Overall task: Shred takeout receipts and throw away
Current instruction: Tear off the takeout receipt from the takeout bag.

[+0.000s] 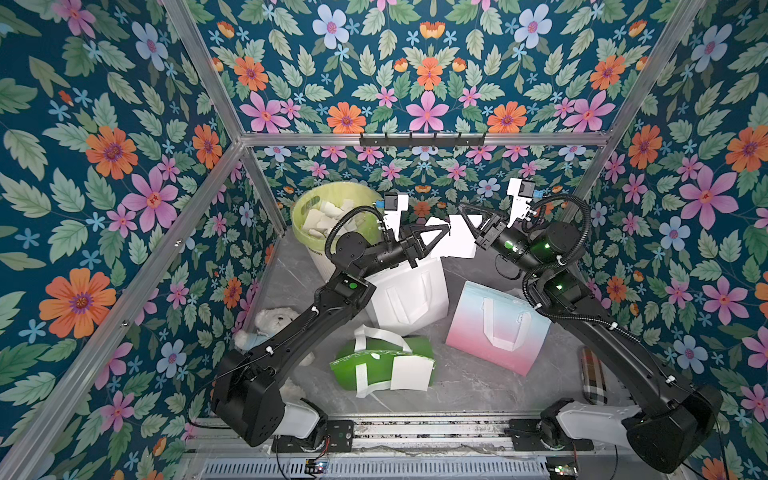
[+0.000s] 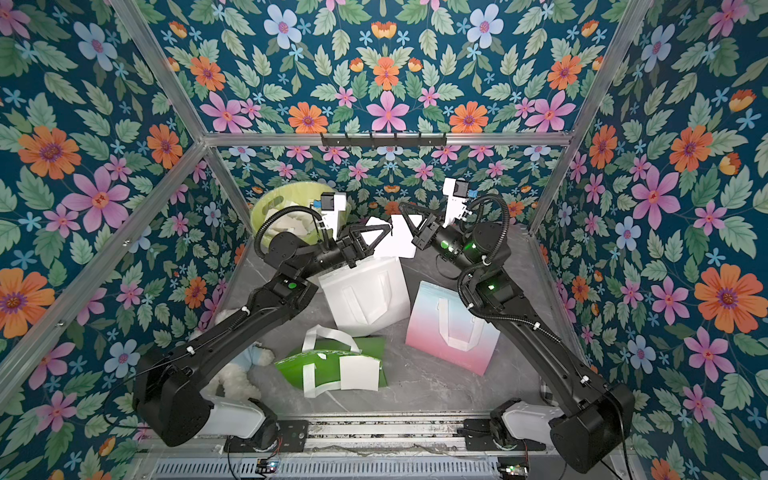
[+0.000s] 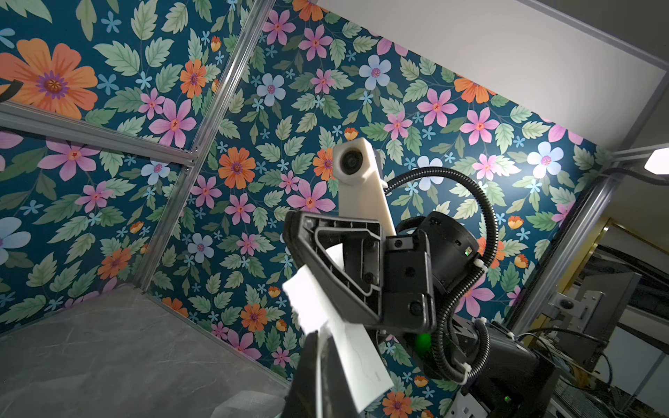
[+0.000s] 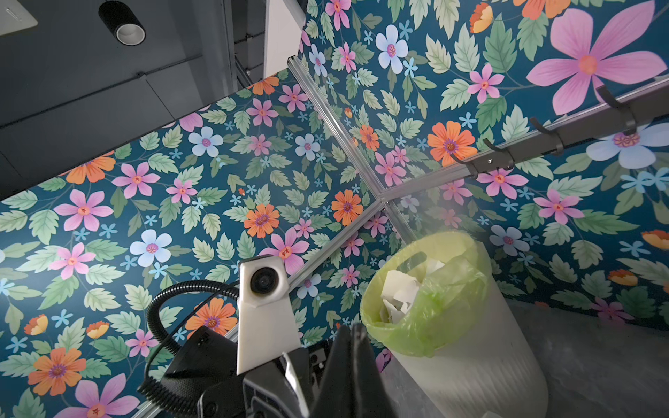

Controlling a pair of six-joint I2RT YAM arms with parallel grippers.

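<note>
Left gripper (image 1: 448, 226): jaws pressed together on the near edge of the held receipt (image 1: 462, 243); its fingers reach in from the left, raised well above the table (image 1: 469, 386).
Right gripper (image 1: 461, 205): likewise clamped tight on the same sheet, at its upper far part, tips just beside the left gripper's tips.
Held receipt: a white sheet hanging in the air between both grippers, over the white tote bag (image 1: 409, 299), towards the table's back edge; the left wrist view shows one ragged edge (image 3: 300, 304).
White tote bag: standing mid-table, under the left gripper.
Bin (image 1: 309, 199): back left corner, lined with a yellow-green bag, with white paper scraps (image 1: 328, 220) inside.
Loose receipt (image 1: 409, 372): lying flat on the green bag (image 1: 374, 361), near the middle of the front edge.
Pink-and-blue bag (image 1: 494, 328): right of the tote, tilted.
Teddy bear (image 1: 274, 320): left edge, partly under the left arm.
Plaid object (image 1: 594, 374): right edge, near the front.
</note>
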